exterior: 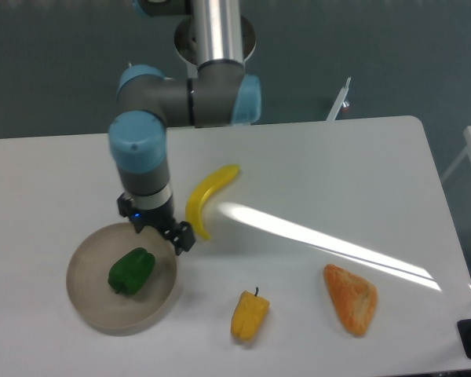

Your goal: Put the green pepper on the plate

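no text, label, brand, number or sign can be read anywhere in view.

A small, lumpy dark green pepper (130,270) with a glossy skin lies on a round, matte beige-tan plate (90,303). The white desk (314,173) looks smooth with a soft sheen. A curved yellow banana (205,199) and a yellow pepper (250,315) look smooth, plastic-like. An orange wedge of bread (350,298) looks rough. The arm's upper tube (217,31) is polished metal.

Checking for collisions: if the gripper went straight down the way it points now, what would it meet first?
Probably the right rim of the plate, or the table just beside it; depth is unclear. The gripper points down, off to the side of the green pepper.
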Controlling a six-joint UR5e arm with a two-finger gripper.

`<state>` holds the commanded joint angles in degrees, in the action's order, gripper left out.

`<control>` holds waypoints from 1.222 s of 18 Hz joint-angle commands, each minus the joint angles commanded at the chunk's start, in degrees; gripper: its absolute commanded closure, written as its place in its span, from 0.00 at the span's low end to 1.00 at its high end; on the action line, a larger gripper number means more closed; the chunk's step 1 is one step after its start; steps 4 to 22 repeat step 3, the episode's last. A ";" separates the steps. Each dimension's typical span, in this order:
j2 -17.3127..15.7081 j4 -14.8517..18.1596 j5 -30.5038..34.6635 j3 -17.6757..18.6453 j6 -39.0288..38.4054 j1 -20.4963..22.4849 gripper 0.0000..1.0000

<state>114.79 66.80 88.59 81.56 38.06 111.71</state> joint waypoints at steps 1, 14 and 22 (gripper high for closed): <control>0.00 -0.09 0.00 0.00 0.00 0.00 0.00; 0.00 -0.18 0.00 0.17 0.00 0.09 0.00; 0.00 -0.18 0.00 0.17 0.00 0.09 0.00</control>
